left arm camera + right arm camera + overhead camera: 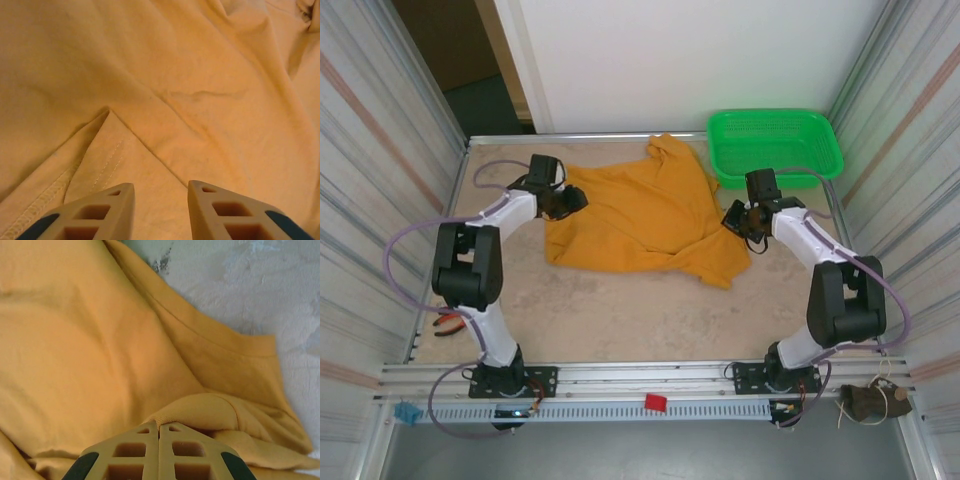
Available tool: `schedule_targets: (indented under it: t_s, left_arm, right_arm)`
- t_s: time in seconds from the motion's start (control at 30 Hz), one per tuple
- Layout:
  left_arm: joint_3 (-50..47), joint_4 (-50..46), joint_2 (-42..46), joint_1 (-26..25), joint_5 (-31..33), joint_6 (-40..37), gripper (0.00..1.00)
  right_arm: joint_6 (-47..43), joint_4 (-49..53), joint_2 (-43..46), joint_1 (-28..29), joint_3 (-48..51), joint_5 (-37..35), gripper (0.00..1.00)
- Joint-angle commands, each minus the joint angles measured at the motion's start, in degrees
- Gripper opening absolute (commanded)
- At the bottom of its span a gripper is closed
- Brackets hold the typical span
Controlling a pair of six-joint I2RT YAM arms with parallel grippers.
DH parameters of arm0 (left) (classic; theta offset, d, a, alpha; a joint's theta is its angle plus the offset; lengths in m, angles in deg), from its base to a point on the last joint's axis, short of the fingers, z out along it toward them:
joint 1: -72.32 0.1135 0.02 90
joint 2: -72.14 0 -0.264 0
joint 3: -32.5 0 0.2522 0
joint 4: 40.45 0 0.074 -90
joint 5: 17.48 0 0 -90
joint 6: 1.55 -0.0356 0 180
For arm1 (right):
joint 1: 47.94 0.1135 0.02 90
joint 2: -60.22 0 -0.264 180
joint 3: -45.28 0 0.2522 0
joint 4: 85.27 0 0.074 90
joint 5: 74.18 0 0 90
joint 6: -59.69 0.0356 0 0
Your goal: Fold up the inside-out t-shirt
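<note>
The t-shirt [640, 220] is lying crumpled on the far half of the table [620, 310], closer to the far edge than the near one, with one corner trailing toward the right edge. The tabletop is showing a pale, mottled stone-like finish, bare across its near half. A green basket [775, 145] is sitting in the far right corner, just beside the shirt. Ribbed metal panels [380, 150] are closing in the left and right sides, a white wall [700, 60] is standing behind the far edge, and a dark opening [470, 60] is showing at the far left. A metal rail [650, 375] is running along the near edge, carrying both arm bases and a small red piece [656, 402].

The left gripper [572, 200] [160, 186] is hanging over the shirt's left edge with its fingers parted, cloth and a stitched hem [75, 175] showing beyond them. The right gripper [735, 222] [159, 424] is sitting at the shirt's right edge with its fingers pressed together, their tips meeting a raised fold; whether cloth is caught between them I cannot tell
</note>
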Motion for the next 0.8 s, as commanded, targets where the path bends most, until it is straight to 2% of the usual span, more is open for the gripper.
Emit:
schedule_targets:
  t_s: [0.0, 0.17, 0.33, 0.6, 0.7, 0.77]
  left_arm:
    - [-3.3, 0.0, 7.1, 0.2, 0.2, -2.0, 0.36]
    - [-18.0, -0.9, 18.9, -0.3, 5.8, -0.6, 0.41]
    - [-26.1, 3.6, 20.7, -0.8, 5.3, 0.6, 0.41]
    - [-18.6, 4.6, 10.3, -4.0, 6.1, -1.5, 0.40]
    - [-14.2, 2.2, 6.9, -6.5, 9.3, -3.4, 0.24]
    - [-10.1, -2.6, 5.3, -10.5, 14.7, -6.7, 0.20]
  right_arm:
    - [-1.8, 0.1, 2.3, -0.1, 0.6, -1.6, 0.00]
    - [-1.8, -0.3, 8.0, 0.3, 6.7, -2.1, 0.00]
    - [-0.4, -1.3, 11.6, 0.7, 11.9, -2.0, 0.00]
    - [-0.2, -1.3, 13.2, 1.6, 13.9, -2.0, 0.00]
    - [0.0, -1.3, 13.5, 2.1, 14.0, -2.0, 0.00]
    - [0.0, -1.4, 13.6, 2.6, 14.2, -2.0, 0.00]
